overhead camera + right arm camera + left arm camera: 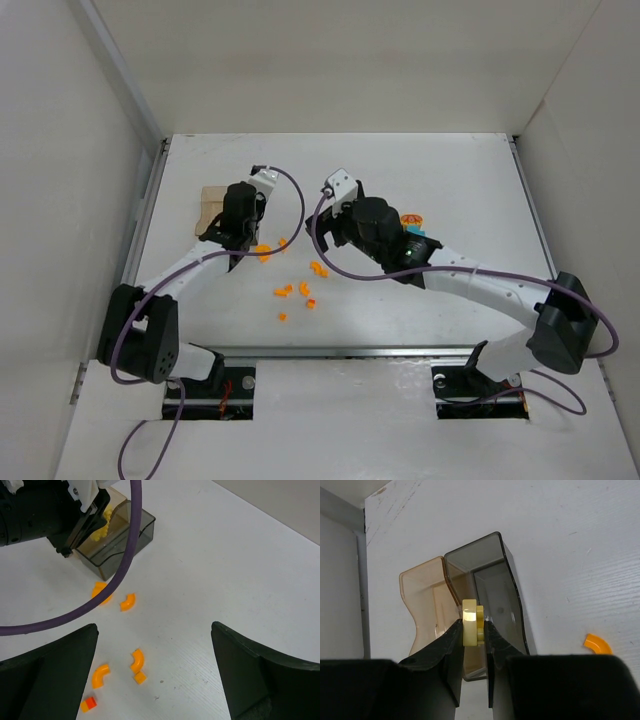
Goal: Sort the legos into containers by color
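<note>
Left gripper [473, 631] pinches yellow lego [470, 622] above the wall shared by tan box [422, 595] and grey box [495, 577] | right gripper [155, 630] spread wide over orange legos [128, 601] | centre it over one box before you release.

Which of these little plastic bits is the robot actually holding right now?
The pale yellow piece, pinched in the left gripper by the boxes. The orange curved pieces lie loose on the table.

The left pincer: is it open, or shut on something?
Shut. In the left wrist view, the left pincer clamps a pale yellow lego between its fingers, in front of the two containers.
</note>
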`<state>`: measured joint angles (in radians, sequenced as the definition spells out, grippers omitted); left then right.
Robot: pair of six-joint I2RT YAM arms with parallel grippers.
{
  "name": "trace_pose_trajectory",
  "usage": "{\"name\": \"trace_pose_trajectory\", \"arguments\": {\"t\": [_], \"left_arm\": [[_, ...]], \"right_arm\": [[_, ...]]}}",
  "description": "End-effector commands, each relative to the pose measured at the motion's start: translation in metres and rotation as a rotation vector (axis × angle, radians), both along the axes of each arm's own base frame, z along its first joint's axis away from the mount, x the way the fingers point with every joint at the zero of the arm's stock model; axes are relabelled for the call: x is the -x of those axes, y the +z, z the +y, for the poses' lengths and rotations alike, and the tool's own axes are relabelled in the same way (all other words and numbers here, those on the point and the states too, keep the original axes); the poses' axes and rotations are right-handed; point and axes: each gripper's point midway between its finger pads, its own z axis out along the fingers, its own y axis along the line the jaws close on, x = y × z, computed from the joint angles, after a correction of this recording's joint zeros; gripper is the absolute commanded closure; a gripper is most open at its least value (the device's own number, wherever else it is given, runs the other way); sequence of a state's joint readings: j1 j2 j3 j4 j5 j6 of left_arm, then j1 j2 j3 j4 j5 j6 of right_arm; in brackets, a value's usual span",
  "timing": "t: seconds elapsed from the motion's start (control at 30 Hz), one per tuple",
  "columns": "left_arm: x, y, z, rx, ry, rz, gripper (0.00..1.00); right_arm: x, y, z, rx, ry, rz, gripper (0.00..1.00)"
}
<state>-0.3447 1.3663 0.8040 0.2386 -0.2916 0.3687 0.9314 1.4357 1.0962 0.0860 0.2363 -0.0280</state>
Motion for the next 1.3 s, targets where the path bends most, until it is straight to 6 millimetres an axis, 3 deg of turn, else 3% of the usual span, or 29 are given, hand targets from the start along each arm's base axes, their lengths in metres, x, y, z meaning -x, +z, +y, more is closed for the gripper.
{"name": "trace_pose_trajectory", "arguments": {"t": [0.0,0.17,0.27,0.33,0.5,0.63,0.83,1.0,1.13,1.23,1.27], "left_arm": [[-0.005,0.009,-0.001,0.033,0.013,-0.045,1.0],[-0.003,-0.006,-0.009,0.068,-0.014,0.002,1.0],[-0.003,-0.009,-0.01,0.075,-0.009,0.011,0.94],[-0.002,-0.011,-0.011,0.076,-0.017,0.021,0.87],[-0.002,-0.011,-0.011,0.075,-0.017,0.021,0.48],[-0.005,-0.007,-0.007,0.081,0.025,0.013,0.38],[-0.011,0.011,-0.003,0.114,0.085,-0.006,0.4],[-0.006,0.011,-0.006,0.144,0.1,0.041,0.63],[0.003,0.009,-0.013,0.174,0.065,0.089,0.67],[0.008,0.02,-0.028,0.217,-0.018,0.113,0.67],[0.011,0.022,-0.031,0.22,-0.032,0.137,0.67]], "right_arm": [[0.002,0.026,-0.002,-0.074,-0.019,-0.045,0.0],[0.004,0.025,-0.004,-0.074,-0.019,-0.045,0.0],[0.003,0.02,-0.006,-0.065,-0.028,-0.041,0.0],[0.004,0.021,-0.009,-0.065,-0.037,-0.043,0.0],[0.005,0.025,-0.014,-0.072,-0.046,-0.051,0.0],[0.006,0.027,-0.017,-0.071,-0.057,-0.053,0.0],[0.007,0.024,-0.021,-0.062,-0.066,-0.049,0.0],[0.008,0.004,-0.022,-0.03,-0.073,0.005,0.0],[0.011,-0.002,-0.021,-0.037,-0.068,0.024,0.0],[0.017,-0.03,-0.008,-0.014,0.054,0.114,0.0],[0.006,-0.048,-0.01,0.003,0.053,0.169,0.0]]}}
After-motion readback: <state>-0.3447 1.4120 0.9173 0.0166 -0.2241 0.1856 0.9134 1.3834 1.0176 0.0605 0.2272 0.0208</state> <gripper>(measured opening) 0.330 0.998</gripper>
